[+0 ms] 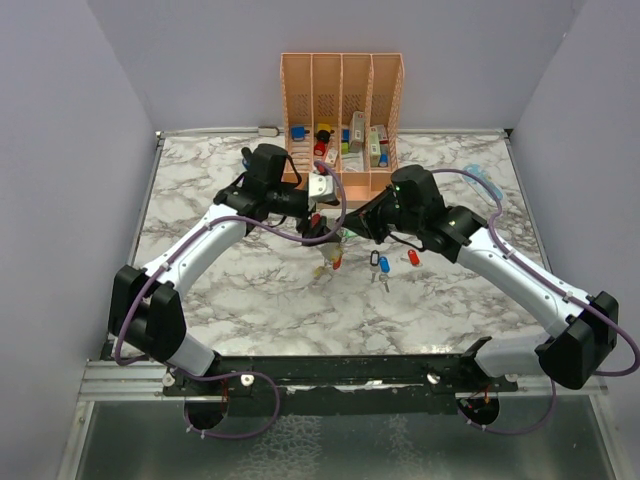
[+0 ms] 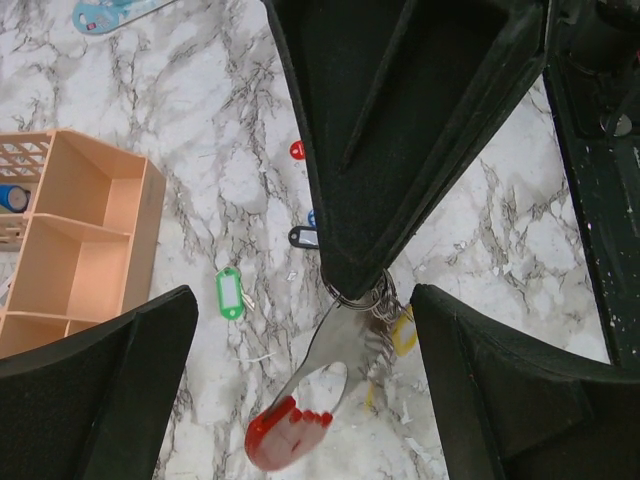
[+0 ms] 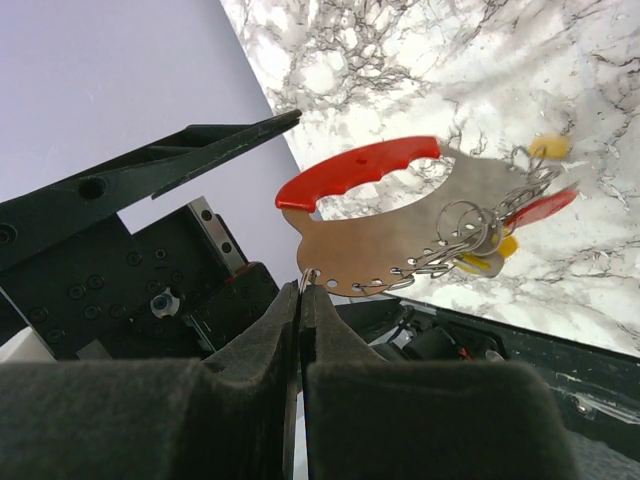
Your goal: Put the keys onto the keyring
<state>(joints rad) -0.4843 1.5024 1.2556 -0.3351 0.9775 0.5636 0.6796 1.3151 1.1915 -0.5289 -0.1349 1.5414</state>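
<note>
The keyring (image 3: 400, 235) is a flat metal plate with a red curved grip and several wire rings. It hangs in the air over the table's middle. My right gripper (image 3: 302, 285) is shut on one small ring at the plate's edge, and a yellow key tag (image 2: 403, 335) dangles from the rings. My left gripper (image 2: 305, 300) is open, its fingers (image 2: 110, 390) standing wide on either side of the hanging keyring (image 2: 335, 350) without touching it. A green key (image 2: 230, 293), a black key (image 1: 375, 260), a blue key (image 1: 384, 266) and a red key (image 1: 413, 257) lie loose on the marble.
The peach slotted organizer (image 1: 341, 110) stands at the back centre, its low front tray (image 2: 80, 240) behind my left gripper. A long blue tool (image 1: 483, 178) lies at the back right. Both arms meet over the table's middle (image 1: 335, 235).
</note>
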